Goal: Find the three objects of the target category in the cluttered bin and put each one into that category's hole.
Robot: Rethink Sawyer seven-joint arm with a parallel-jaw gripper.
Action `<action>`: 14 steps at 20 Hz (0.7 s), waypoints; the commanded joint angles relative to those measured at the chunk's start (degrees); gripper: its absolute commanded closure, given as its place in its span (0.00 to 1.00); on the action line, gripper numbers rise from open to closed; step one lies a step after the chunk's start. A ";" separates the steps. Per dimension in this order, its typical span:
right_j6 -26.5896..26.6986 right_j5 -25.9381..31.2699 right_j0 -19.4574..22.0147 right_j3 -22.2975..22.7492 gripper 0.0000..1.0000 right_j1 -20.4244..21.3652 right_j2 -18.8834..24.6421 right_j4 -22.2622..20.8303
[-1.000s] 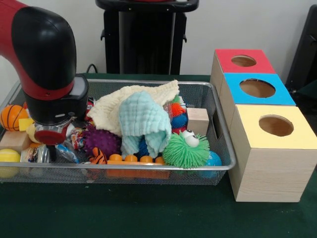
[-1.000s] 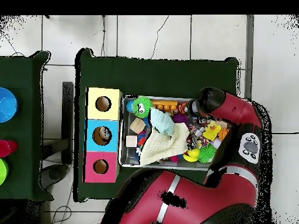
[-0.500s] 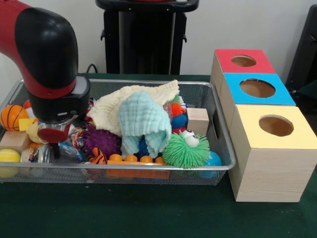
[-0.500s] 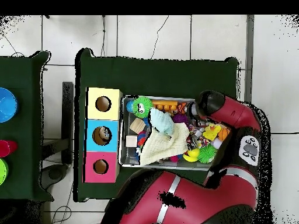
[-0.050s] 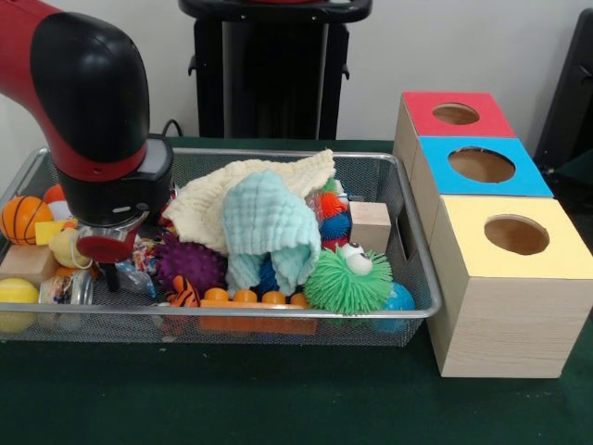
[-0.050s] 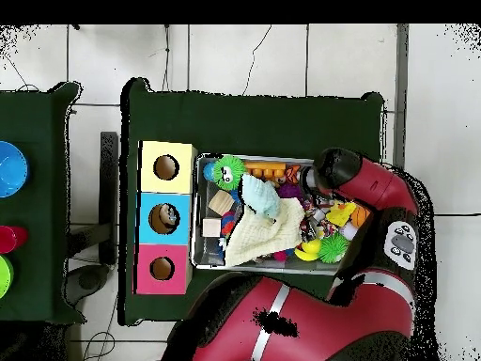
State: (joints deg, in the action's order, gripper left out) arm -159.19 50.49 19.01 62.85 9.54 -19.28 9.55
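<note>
My hand (image 5: 109, 269) sits low in the left end of the bin (image 5: 278, 317), and over the last second it has kept its height and slid slightly toward the middle, away from the jumble by the basketball (image 5: 22, 218). A dark tip pokes down below the red wrist ring, but I cannot tell whether the hand is wide or narrow, or whether it carries anything. The toys below look unmoved, so I judge this as a reposition, not a pick. Just right of me lie the purple spiky ball (image 5: 188, 261) and tiger ball (image 5: 183, 293); beyond them, the cloths (image 5: 264, 218) heaped over more toys, then the green puffer (image 5: 348, 281) and wooden block (image 5: 370, 225). The three boxes stand side by side at the right, each hole open: red (image 5: 456, 114), blue (image 5: 481, 164), yellow (image 5: 516, 235). Something already lies in the blue box.
</note>
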 commanded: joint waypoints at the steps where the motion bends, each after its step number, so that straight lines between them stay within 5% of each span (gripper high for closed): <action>1: -7.30 -3.85 -0.13 6.99 0.00 -0.91 4.16 1.96; 14: -7.14 -4.17 -0.06 6.57 0.00 -1.28 3.97 1.65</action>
State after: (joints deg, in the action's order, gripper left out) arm -159.19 50.49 19.00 62.87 9.56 -19.28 9.55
